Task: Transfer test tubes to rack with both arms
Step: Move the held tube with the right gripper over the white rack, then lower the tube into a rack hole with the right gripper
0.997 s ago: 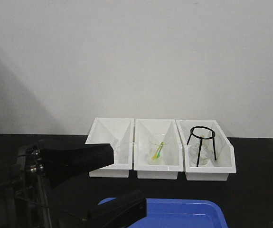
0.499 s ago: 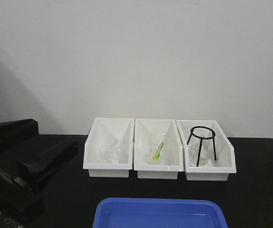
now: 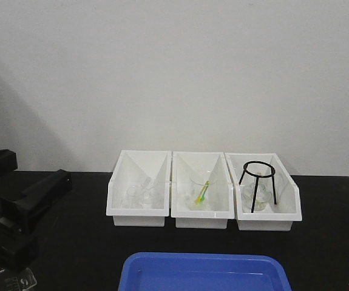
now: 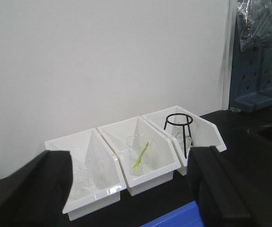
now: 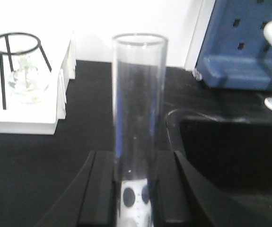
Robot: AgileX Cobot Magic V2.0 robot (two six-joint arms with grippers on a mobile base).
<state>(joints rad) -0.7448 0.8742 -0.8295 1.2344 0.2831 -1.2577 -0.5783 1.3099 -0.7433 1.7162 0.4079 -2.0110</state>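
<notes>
My right gripper [image 5: 136,189] is shut on a clear glass test tube [image 5: 138,94], which stands upright between the black fingers [image 5: 102,189]. Seen through the tube's lower end is a white plate with round dark holes, the rack [image 5: 135,203], directly under the gripper. My left gripper [image 4: 131,165] is open wide and empty, with its fingers [image 4: 36,189] at either side of the left wrist view. The left arm [image 3: 22,212] sits at the left edge of the front view. The right gripper is out of the front view.
Three white open-front bins [image 3: 139,213] stand in a row at the back. The right bin holds a black tripod ring [image 3: 258,182], the middle one a beaker with a yellow-green stick [image 3: 202,193]. A blue tray [image 3: 204,273] lies in front. A black sink [image 5: 230,156] is at the right.
The left arm has drawn back from over the blue tray to the left edge of the front view. The bins and tray have not moved.
</notes>
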